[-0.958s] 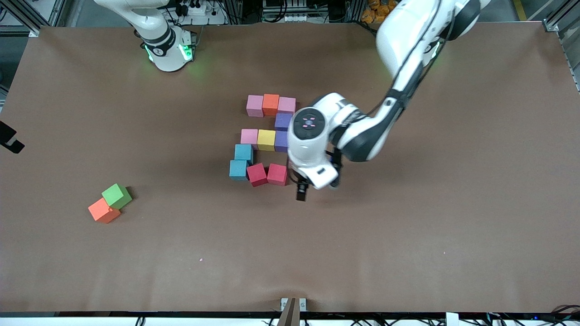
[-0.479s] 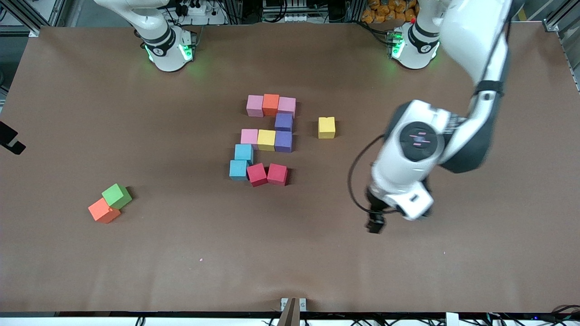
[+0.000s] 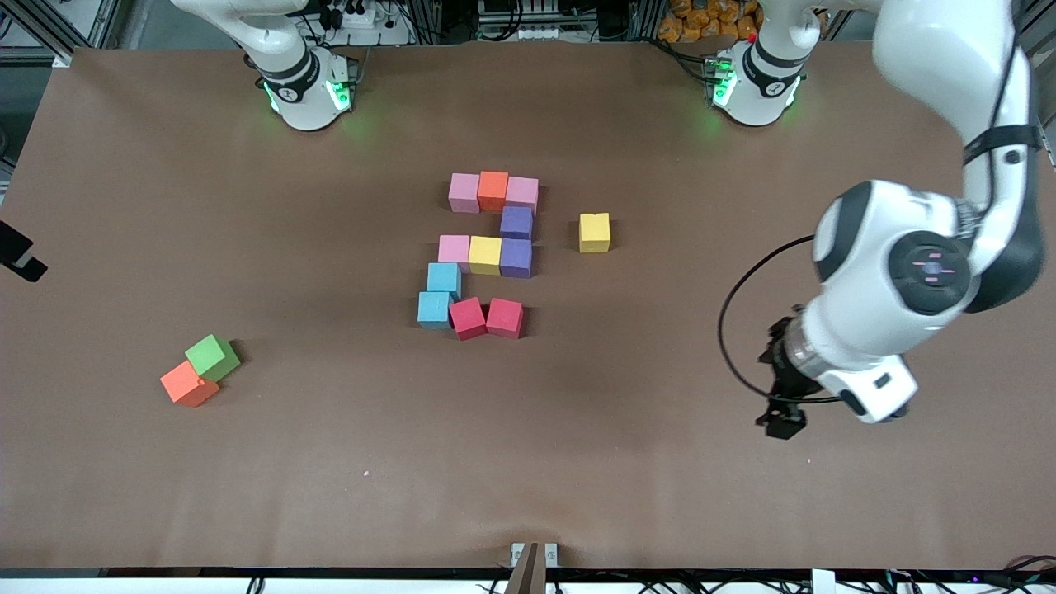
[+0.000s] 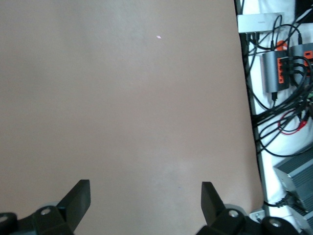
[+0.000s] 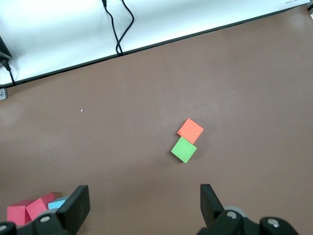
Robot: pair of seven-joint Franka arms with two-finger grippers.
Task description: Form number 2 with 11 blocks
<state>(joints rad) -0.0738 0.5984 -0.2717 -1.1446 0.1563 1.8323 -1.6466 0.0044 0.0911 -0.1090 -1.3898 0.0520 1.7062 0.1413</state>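
Blocks (image 3: pixel 485 254) form number 2 (image 3: pixel 481 255), long axis bases-to-camera, L end effector (image 3: pixel 782 410) spread, empty

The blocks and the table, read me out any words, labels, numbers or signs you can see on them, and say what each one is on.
None: no printed text can be read anywhere.
The blocks are plain coloured cubes with no markings; together they lay out the shape of a 2.
The spare yellow cube, green cube and orange cube are unmarked.
The table carries no label.
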